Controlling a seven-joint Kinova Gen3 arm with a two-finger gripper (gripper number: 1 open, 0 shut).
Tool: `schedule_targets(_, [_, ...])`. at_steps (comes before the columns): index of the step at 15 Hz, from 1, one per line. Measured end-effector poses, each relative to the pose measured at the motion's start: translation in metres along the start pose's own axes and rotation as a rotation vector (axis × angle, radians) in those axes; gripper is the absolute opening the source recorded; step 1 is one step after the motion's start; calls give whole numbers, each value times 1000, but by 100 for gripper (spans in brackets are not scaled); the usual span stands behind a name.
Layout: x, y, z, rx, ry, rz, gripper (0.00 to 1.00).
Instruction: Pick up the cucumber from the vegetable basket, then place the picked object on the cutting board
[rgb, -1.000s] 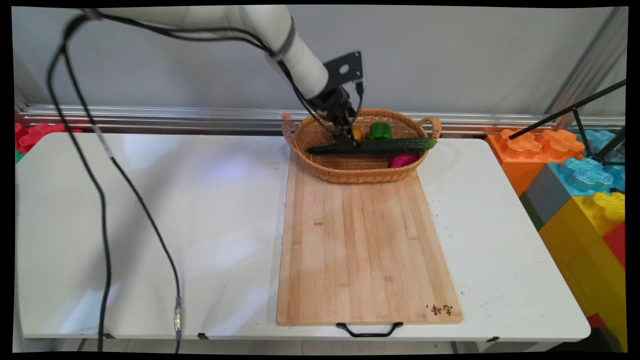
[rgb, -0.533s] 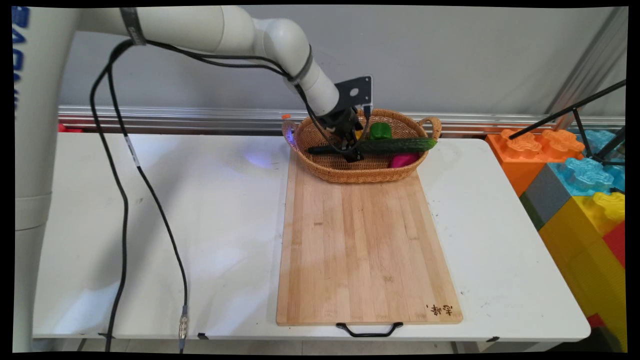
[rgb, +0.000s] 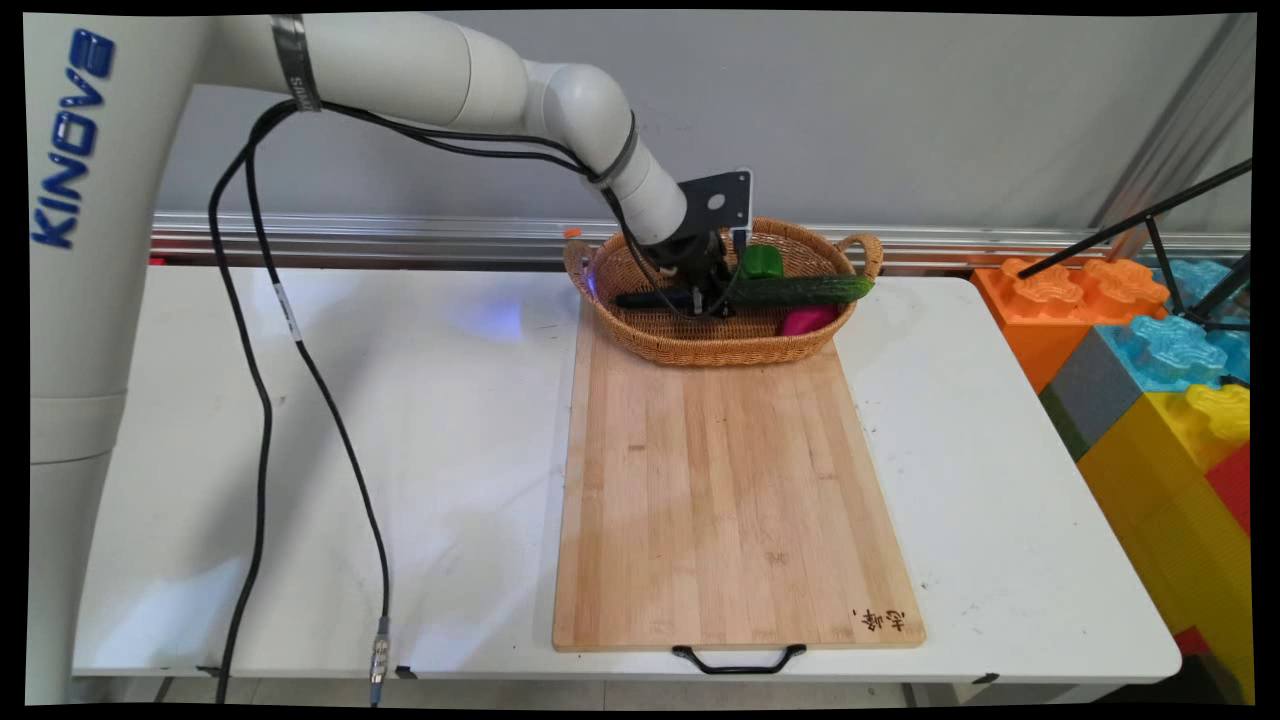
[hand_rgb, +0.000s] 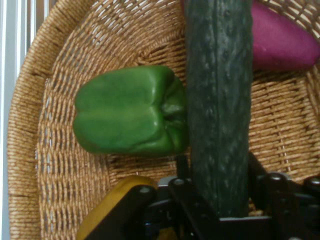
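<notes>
The pincer (rgb: 712, 300) straddles the cucumber (hand_rgb: 218, 100) lying across the wicker basket (rgb: 700, 345), fingers closed against its sides; a green pepper (hand_rgb: 127, 112) touches it, a purple vegetable (hand_rgb: 277, 42) beyond.

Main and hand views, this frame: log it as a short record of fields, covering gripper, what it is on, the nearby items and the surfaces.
gripper: down inside the basket, one finger either side of the cucumber
cucumber: dark green, lying across the basket from rim to rim
pepper: green, touching the cucumber's side
purple item: on the cucumber's other side, partly hidden by it
yellow item: by the gripper's linkage, mostly hidden
board: wooden, bare, the basket on its far end
table: white
</notes>
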Motion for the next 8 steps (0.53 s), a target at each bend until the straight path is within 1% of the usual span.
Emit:
schedule_targets(4, [4,4,-7,-5,17,15,0])
schedule_targets(8, [15,4,-37,2,44,46,0])
